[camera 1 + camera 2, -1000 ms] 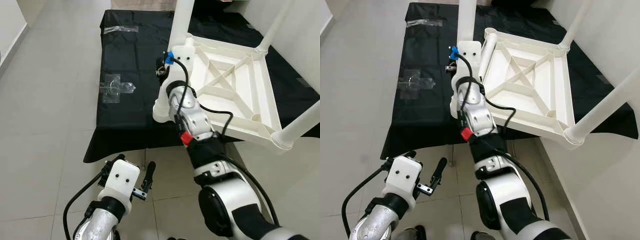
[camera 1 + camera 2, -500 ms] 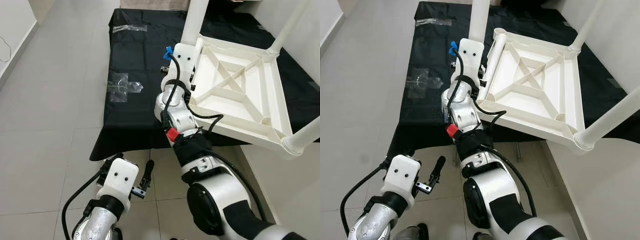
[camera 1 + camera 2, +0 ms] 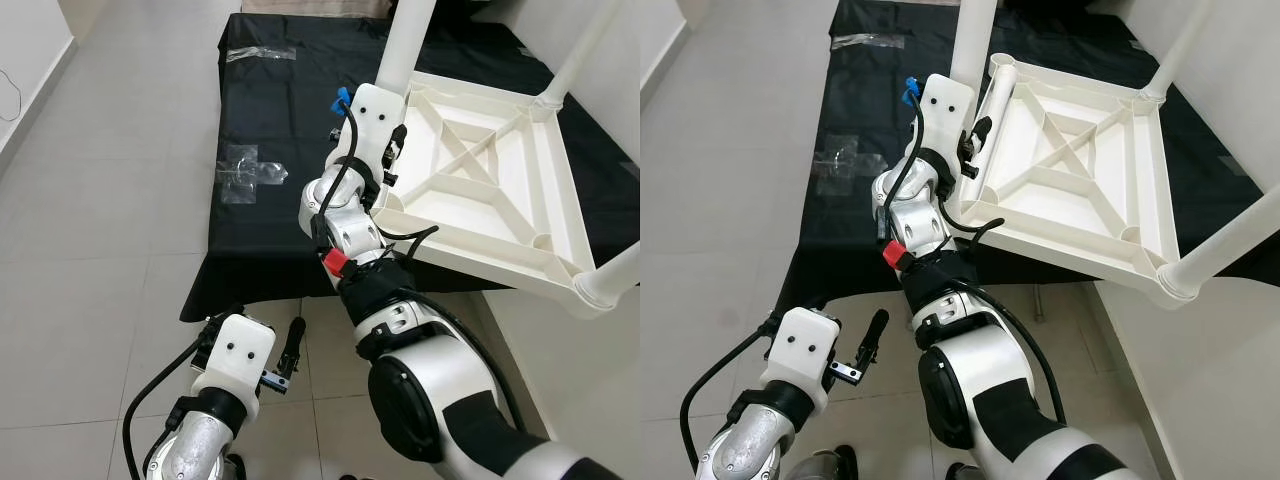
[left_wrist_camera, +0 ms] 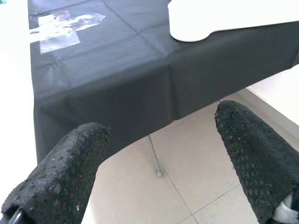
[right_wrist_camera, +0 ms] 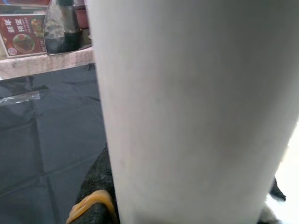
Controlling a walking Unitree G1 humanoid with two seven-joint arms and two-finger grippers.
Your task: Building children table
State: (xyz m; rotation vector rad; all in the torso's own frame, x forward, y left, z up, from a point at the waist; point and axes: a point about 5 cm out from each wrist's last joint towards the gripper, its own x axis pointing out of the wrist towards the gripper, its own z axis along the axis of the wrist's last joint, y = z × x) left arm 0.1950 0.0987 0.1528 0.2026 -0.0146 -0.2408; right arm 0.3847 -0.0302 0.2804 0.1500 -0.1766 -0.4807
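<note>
Head view: white children table (image 3: pixel 480 190) lies upside down on the black-draped desk (image 3: pixel 270 120) at 1 o'clock, legs up. My right jaws (image 3: pixel 392 150) pinch the near-left table leg (image 3: pixel 405 45) partway up. My left jaws (image 3: pixel 285 360) hang low at 7 o'clock over the tiled floor (image 3: pixel 90 250). Left wrist view: my fingers (image 4: pixel 56 177) spread wide, holding nothing, desk edge ahead. Right wrist view: the white leg sits clamped right against the camera.
</note>
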